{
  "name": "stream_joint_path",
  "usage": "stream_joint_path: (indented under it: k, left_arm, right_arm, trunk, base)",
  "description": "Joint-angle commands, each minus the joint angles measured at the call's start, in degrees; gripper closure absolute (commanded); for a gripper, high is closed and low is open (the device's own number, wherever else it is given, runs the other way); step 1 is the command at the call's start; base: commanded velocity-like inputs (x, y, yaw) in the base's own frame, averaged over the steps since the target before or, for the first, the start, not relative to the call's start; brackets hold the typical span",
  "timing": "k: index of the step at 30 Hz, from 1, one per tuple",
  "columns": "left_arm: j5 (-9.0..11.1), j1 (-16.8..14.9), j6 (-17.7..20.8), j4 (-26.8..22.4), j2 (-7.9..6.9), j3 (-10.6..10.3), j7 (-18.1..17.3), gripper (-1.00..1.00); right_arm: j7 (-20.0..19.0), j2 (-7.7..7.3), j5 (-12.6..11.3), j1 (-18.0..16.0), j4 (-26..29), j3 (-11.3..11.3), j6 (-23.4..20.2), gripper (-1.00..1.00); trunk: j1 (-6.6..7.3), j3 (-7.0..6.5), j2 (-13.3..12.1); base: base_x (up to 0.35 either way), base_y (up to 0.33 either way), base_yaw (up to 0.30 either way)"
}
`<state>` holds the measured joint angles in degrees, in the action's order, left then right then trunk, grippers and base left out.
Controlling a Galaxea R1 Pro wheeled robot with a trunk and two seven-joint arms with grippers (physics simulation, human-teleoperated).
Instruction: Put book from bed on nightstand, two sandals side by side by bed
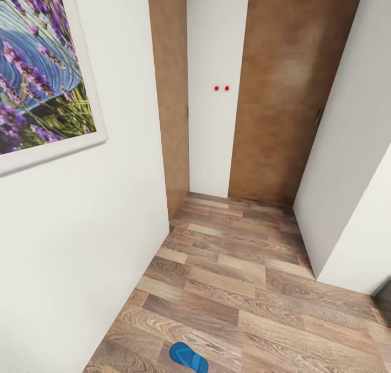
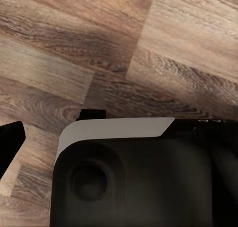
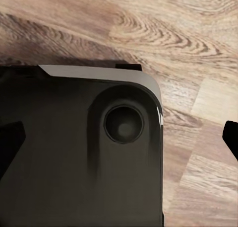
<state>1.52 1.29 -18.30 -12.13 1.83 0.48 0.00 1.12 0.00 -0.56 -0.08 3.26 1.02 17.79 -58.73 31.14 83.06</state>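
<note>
- a narrow corner of the bedroom is faced in the head view, white walls on both sides and wood-plank floor (image 1: 244,286) below.
- one blue sandal (image 1: 189,356) is seen lying flat on the planks at the lower edge of the head view, near the left wall (image 1: 81,264) (partly cut off by the frame edge).
- two brown wooden doors (image 1: 282,90) are seen at the far end, parted by a white wall strip carrying two small red dots (image 1: 221,88).
- a framed lavender picture (image 1: 38,63) is hung on the left wall.
- in the left wrist view, a dark rounded body with a pale top edge (image 2: 134,177) is shown over the floor; whether the left claw is released or clenched cannot be told.
- in the right wrist view, a similar dark housing (image 3: 79,147) is shown above the planks; the right claw's state cannot be told either.
</note>
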Motion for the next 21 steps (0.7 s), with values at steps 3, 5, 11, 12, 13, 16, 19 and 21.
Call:
stream_joint_path:
  k: [3,5,11,12,13,16,19,21]
  left_arm:
    - [0.2,0.0,0.0,-0.1,0.01,0.0,0.0,-1.00]
    - [0.2,0.0,-0.1,-0.1,0.01,0.0,0.0,-1.00]
    - [0.2,0.0,-0.1,-0.1,0.01,0.0,0.0,-1.00]
    - [0.2,0.0,-0.1,-0.1,0.01,0.0,0.0,-1.00]
    - [0.2,0.0,-0.1,-0.1,0.01,0.0,0.0,-1.00]
    - [0.2,0.0,-0.1,-0.1,0.01,0.0,0.0,-1.00]
    - [0.2,0.0,-0.1,-0.1,0.01,0.0,0.0,-1.00]
    - [0.2,0.0,-0.1,-0.1,0.01,0.0,0.0,-1.00]
  right_arm:
    - [0.1,0.00,-0.1,0.0,0.0,0.1,0.1,-1.00]
    - [0.1,0.00,-0.1,0.0,0.0,0.1,0.1,-1.00]
    - [0.1,0.00,-0.1,0.0,0.0,0.1,0.1,-1.00]
    - [0.1,0.01,-0.1,0.0,0.0,0.1,0.1,-1.00]
    - [0.1,0.01,-0.1,0.0,0.0,0.1,0.1,-1.00]
    - [0.1,0.01,-0.1,0.0,0.0,0.1,0.1,-1.00]
    - [0.1,0.00,-0.1,0.0,0.0,0.1,0.1,-1.00]
    - [0.1,0.00,-0.1,0.0,0.0,0.1,0.1,-1.00]
  trunk:
    - [0.00,0.31,0.0]
    - [0.00,0.50,0.0]
    - [0.00,1.04,0.0]
    - [0.00,1.13,0.0]
    - [0.00,1.22,0.0]
    - [0.00,1.50,0.0]
    - [0.00,1.77,0.0]
    - [0.00,1.95,0.0]
  base:
    - [0.000,0.000,0.000]
    - [0.000,0.000,0.000]
    - [0.000,0.000,0.000]
    - [0.000,0.000,0.000]
    - [0.000,0.000,0.000]
    - [0.000,0.000,0.000]
    - [0.000,0.000,0.000]
    - [0.000,0.000,0.000]
